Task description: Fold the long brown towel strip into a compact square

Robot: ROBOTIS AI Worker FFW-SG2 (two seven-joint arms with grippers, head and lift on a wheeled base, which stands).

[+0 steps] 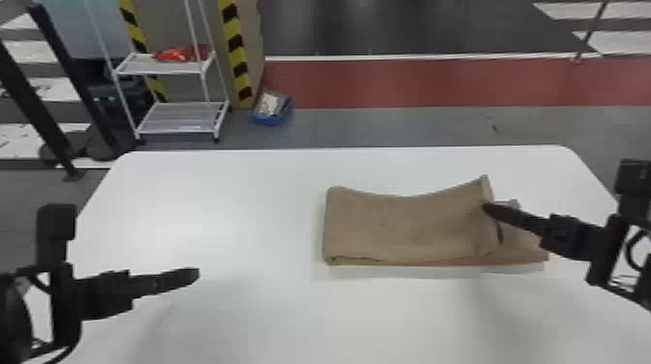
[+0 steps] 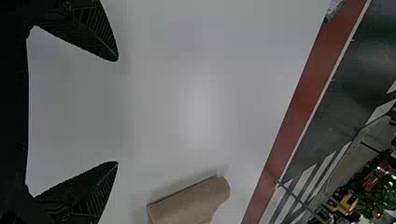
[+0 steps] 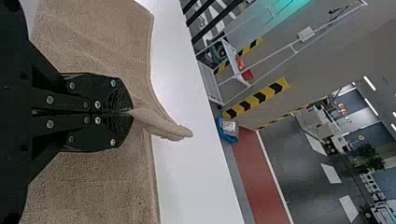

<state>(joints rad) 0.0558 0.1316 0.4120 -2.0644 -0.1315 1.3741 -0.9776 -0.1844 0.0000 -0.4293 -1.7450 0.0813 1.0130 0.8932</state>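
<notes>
Dark, slanted posts [image 1: 80, 72] stand on the floor at the far left, beyond the white counter [image 1: 232, 193]. Just right of them, a white two-tier rack [image 1: 162, 68] carries a red item [image 1: 181, 53] on its upper shelf, with yellow-and-black striped bands [image 1: 235, 48] behind and beside it.

At the near left, the left gripper [image 1: 194, 276] hangs over the counter, released, its two black fingers spread wide with nothing between them, well apart from the fabric. Beyond the counter's far edge, a blue bin [image 1: 272, 117] with pale contents sits on the floor to the right of the rack, near a red floor band [image 1: 436, 84].

On the right half of the counter lies the brown towel [image 1: 402, 227], folded in layers into a wide rectangle. A rounded fold closes its left end. The upper layer's far edge dips in the middle and climbs to a peak at its right corner, while the layer beneath reaches farther right across the counter.

At the right, the right gripper [image 1: 487, 209] comes in over the towel's right end, clenched on the upper layer near that raised corner. The right wrist view shows the two fingers pressed together, a pinched lip of brown cloth [image 3: 161, 125] jutting out past their tips.
</notes>
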